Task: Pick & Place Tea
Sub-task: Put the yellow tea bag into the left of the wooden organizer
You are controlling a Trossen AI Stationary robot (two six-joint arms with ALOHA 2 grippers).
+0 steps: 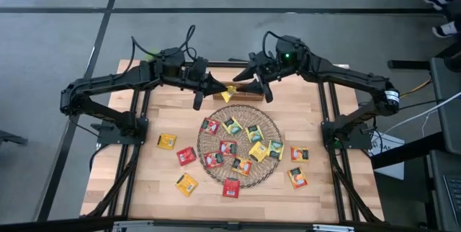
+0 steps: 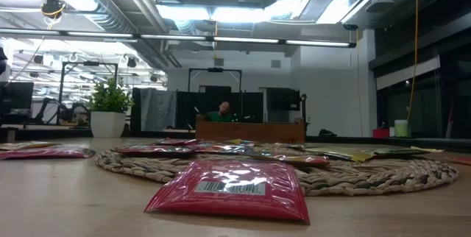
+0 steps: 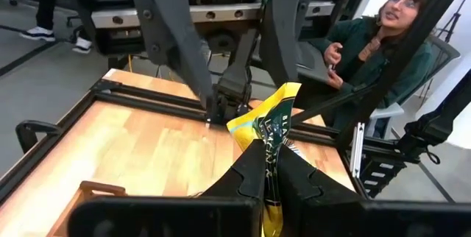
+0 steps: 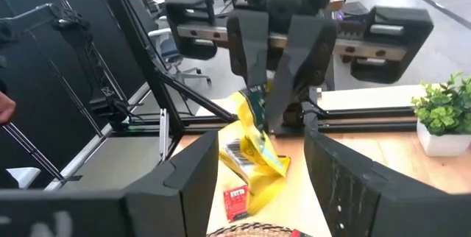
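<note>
In the high view a yellow tea sachet (image 1: 229, 92) hangs above the table's far middle with my left gripper (image 1: 218, 86) shut on it. My right gripper (image 1: 253, 85) faces it from the right, half open, its fingers (image 4: 191, 185) short of the sachet (image 4: 254, 145), touching nothing. Several red, yellow and orange tea sachets lie flat on the round wicker mat (image 1: 268, 120). More lie on the wood around it, such as a red one (image 1: 186, 155) and an orange one (image 1: 297, 178). Both grippers are out of the low view. My left gripper pinches the yellow sachet's upper part (image 4: 257, 101) between its two shut fingers (image 3: 246, 174). The fingers come nearly level from the table's left side. The sachet hangs bent below the fingertips, its lower end (image 4: 266, 182) clear of the table.
A low wooden box (image 1: 241, 97) stands at the far edge under the grippers. A potted plant (image 4: 441, 115) is at the far left. A red sachet (image 2: 228, 189) lies near the front edge. A person (image 3: 375, 42) sits beyond the table's right side.
</note>
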